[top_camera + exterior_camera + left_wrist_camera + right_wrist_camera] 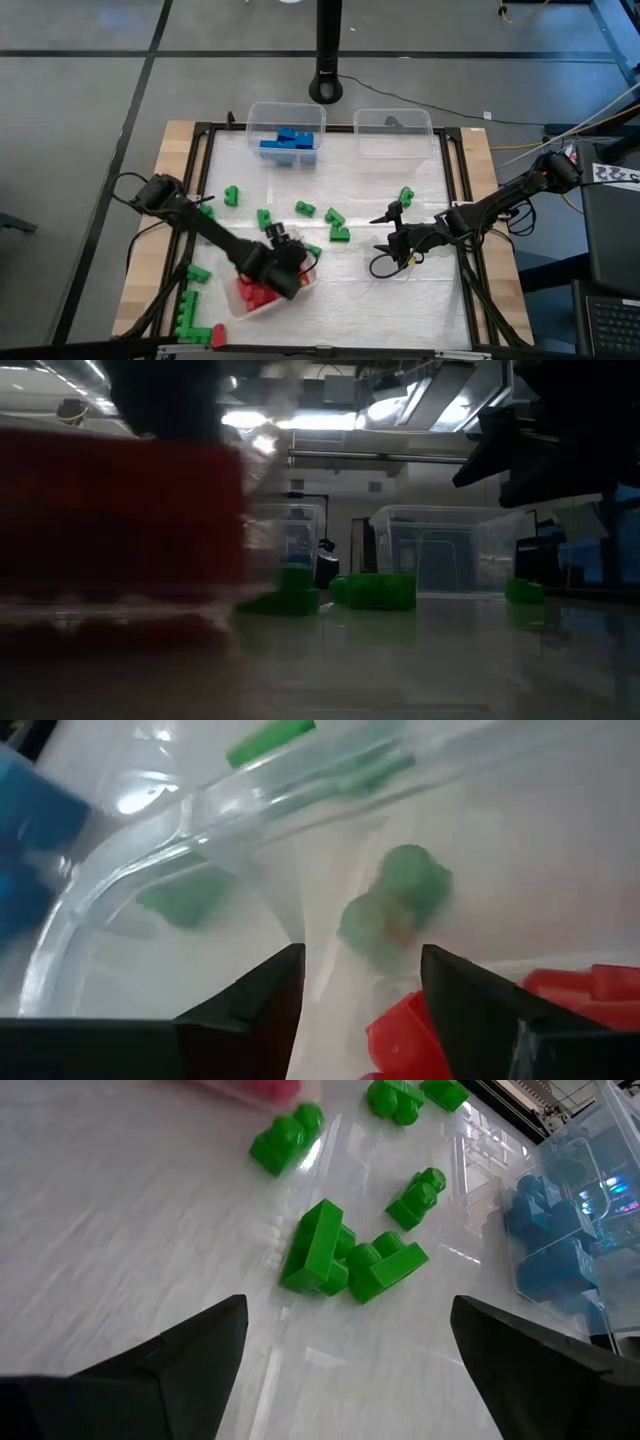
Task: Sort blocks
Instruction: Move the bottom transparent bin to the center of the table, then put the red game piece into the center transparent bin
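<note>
Seen overhead, lower centre: left gripper (pixel 290 272) over the inside of a clear bin (pixel 262 303) of red blocks (pixel 255 293); fingers (pixel 250 1010) part open. Right gripper (pixel 388 235) spread, empty. Green blocks (pixel 345 1260) scattered mid-table; blue blocks (pixel 290 142) binned upper centre.

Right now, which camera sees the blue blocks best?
The high view: the blue blocks sit fully visible inside the clear bin. The right wrist view shows them blurred through the bin wall, the left wrist view only a blue edge, the low view barely a hint.
</note>
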Controlling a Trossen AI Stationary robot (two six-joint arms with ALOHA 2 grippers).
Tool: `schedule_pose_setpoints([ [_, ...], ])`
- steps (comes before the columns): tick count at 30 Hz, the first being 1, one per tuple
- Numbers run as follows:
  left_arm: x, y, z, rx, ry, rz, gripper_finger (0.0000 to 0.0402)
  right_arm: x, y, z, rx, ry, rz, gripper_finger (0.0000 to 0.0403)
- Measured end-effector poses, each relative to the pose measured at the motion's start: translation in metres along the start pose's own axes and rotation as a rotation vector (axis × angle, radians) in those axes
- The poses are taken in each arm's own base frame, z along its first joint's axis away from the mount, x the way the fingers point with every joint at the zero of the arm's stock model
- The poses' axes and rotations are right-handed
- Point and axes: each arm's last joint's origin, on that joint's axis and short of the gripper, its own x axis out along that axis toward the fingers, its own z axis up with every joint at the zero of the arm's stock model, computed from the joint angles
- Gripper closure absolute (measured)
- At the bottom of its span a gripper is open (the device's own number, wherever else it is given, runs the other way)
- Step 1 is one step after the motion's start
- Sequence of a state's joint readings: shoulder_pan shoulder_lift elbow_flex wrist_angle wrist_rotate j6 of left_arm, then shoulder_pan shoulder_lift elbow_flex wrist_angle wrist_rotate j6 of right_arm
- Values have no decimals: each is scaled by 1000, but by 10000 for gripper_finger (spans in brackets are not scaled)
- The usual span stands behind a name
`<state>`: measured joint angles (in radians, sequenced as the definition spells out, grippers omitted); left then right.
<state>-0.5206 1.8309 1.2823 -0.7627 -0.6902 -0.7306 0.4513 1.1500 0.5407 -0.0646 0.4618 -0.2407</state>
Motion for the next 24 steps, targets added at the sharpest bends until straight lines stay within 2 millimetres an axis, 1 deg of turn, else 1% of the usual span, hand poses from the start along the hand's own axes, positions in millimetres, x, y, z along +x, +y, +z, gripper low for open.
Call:
schedule_pose_setpoints([
  [2, 7, 6, 7, -4, -6, 6, 213, 0, 0, -1, -3, 6, 2, 52],
  [4, 8, 10, 11, 21, 19, 12, 213, 0, 0, -2, -6, 15, 4, 52],
  [6, 2, 12, 15, 46, 46, -7, 213, 0, 0, -2, -3, 16, 4, 52],
  [7, -5, 12, 18, 47, 49, -23, 213, 0, 0, -2, -4, 17, 4, 52],
  [11, -42, 14, 29, 29, 44, -109, 213, 0, 0, -1, -2, 14, 2, 52],
  [14, -72, 14, 30, 16, 41, -156, 213, 0, 0, -1, -1, 14, 2, 52],
  [16, -96, 15, 30, -12, 16, -202, 213, 0, 0, -1, 0, 13, 2, 52],
  [19, -127, 8, 23, -45, -5, -297, 213, 0, 0, -1, 2, 13, 2, 52],
  [24, -172, -13, -3, -101, 45, -476, 213, 0, 0, -1, 3, 10, 1, 52],
])
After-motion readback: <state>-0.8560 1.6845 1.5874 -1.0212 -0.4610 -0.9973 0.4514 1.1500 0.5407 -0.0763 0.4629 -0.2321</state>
